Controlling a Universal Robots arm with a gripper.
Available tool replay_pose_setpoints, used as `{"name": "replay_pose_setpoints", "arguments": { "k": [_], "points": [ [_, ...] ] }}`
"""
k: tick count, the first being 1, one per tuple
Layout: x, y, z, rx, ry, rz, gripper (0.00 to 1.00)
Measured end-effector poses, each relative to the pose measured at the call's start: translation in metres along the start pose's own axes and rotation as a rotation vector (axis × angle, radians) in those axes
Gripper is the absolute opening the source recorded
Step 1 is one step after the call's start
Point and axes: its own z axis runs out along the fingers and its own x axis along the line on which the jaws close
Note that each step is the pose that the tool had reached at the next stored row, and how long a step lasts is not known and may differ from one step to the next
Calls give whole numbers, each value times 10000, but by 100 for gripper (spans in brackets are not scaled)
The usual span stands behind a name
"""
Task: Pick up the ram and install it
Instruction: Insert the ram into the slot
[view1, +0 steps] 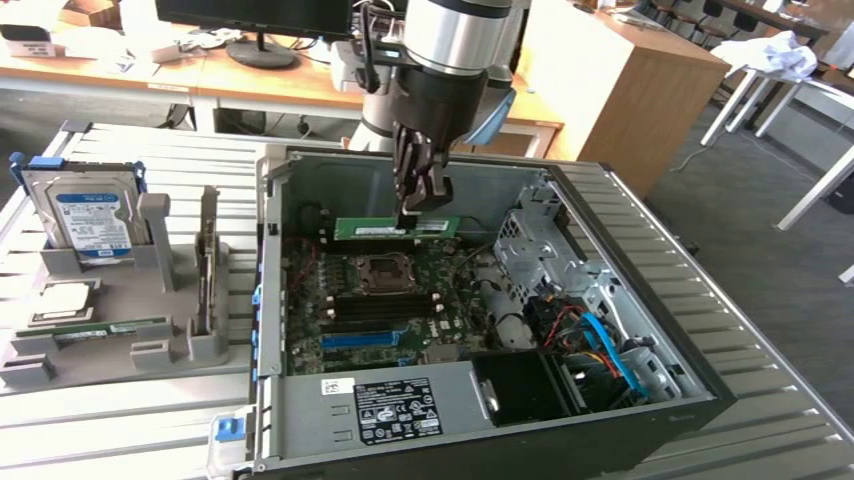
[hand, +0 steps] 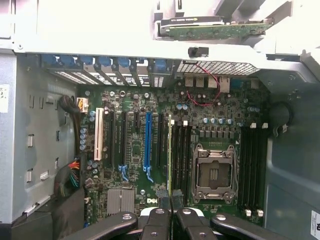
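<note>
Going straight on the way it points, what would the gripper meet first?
Shut on the ram, the gripper points down. The ram would likely reach the motherboard first, near the black slots beside the CPU socket; depth is unclear.

Ribbed pale-grey metal tabletop (view1: 134, 430) under my work. Beyond it, long wooden desk (view1: 280, 85); black monitor (view1: 254, 12) on it, on round stand. Tall light-wood cabinet (view1: 654, 90) toward exterior view's right. Dark grey floor (view1: 747, 250). White table legs (view1: 814, 192) far right, crumpled white sheet (view1: 781, 55) above. I see even indoor light.
</note>
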Motion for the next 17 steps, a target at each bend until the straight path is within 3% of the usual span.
{"name": "replay_pose_setpoints", "arguments": {
  "k": [17],
  "points": [
    [2,75,20,0,0,0,12]
  ]
}}
